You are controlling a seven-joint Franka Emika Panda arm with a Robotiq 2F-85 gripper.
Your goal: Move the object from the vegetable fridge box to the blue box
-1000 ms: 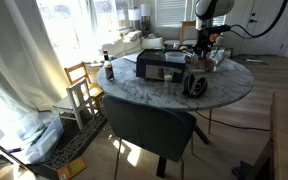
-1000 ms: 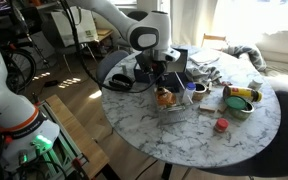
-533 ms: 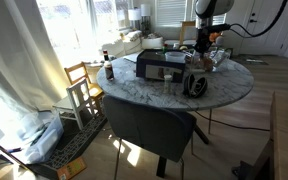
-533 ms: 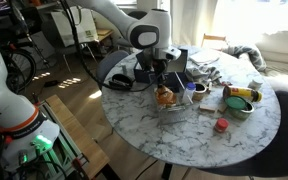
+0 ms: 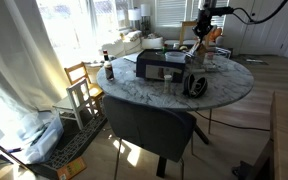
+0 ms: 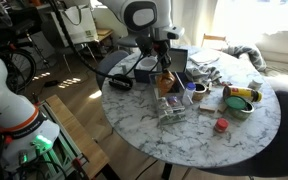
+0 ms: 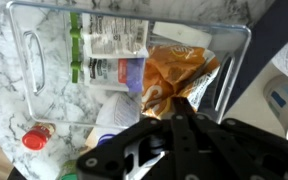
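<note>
My gripper (image 6: 164, 70) is shut on an orange snack bag (image 6: 165, 84) and holds it in the air above the clear fridge box (image 6: 174, 110) on the marble table. In the wrist view the bag (image 7: 172, 72) hangs from my fingers (image 7: 178, 104) over the clear box (image 7: 44, 60), which still holds packets with green and white labels. The dark blue box (image 6: 180, 58) stands just behind the gripper; it also shows in an exterior view (image 5: 160, 65). From that side the gripper (image 5: 203, 32) is raised over the table's far part.
A red-capped item (image 6: 221, 126) and a green bowl (image 6: 240, 103) lie beyond the clear box. A black round object (image 5: 195, 83) and a dark bottle (image 5: 109, 70) stand on the table. A dark chair (image 5: 149, 125) is at the table's near edge.
My gripper has risen out of the clear fridge box, lifting the orange snack bag with it. The box and the other things have not moved.
</note>
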